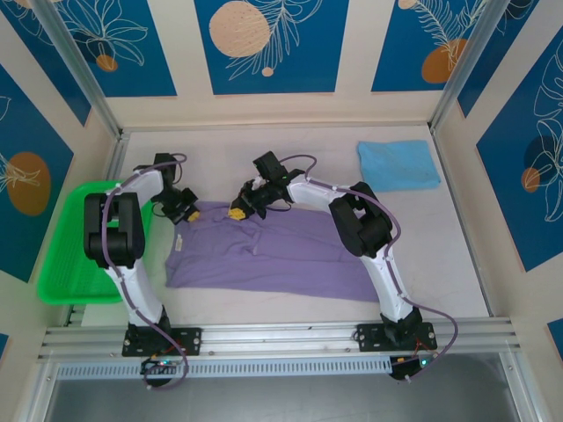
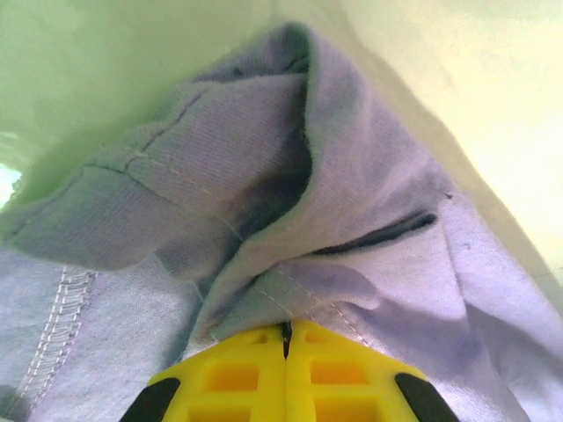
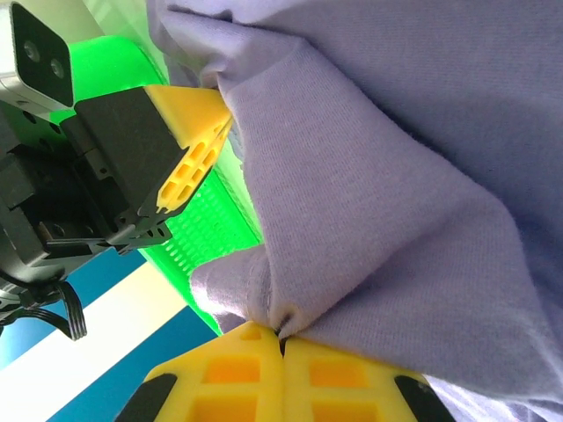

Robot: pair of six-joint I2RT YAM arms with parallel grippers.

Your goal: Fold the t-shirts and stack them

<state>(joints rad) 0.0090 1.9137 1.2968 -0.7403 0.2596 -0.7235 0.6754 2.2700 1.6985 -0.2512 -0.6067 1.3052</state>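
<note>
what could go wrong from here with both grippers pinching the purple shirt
1. The left gripper and right gripper each pinch only a small bit of the purple t-shirt near its edge, so it may slip out on lifting.
2. The cloth is bunched at the left pinch, so the fold may come out creased or skewed.

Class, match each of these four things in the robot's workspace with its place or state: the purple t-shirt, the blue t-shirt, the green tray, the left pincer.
Column one:
1. purple t-shirt
2. blue t-shirt
3. green tray
4. left pincer

Column two:
A. at the left edge of the table
B. folded, in the far right corner
C. shut on the purple t-shirt
D. spread out in the middle

Pairs: 1-D, 2-B, 3-A, 4-C.
</note>
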